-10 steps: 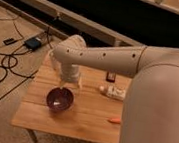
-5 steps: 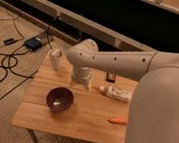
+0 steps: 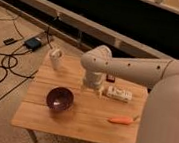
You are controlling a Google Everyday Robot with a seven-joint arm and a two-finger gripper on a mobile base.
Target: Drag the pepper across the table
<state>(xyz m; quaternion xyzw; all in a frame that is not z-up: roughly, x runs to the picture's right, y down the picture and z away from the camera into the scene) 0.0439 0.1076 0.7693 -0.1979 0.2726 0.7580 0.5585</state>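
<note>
The pepper is small, slim and orange-red, and lies on the light-wood table near its front right edge. My white arm reaches in from the right. My gripper hangs over the middle of the table, to the upper left of the pepper and clear of it. It sits between the purple bowl and a white bottle that lies on its side.
A white cup stands at the table's back left corner. A small dark object lies behind the bottle. Cables and a blue box are on the floor to the left. A dark wall runs behind the table.
My arm and gripper have swung right, from over the purple bowl to the middle of the table, closer to the bottle and the pepper. The pepper has not moved.
</note>
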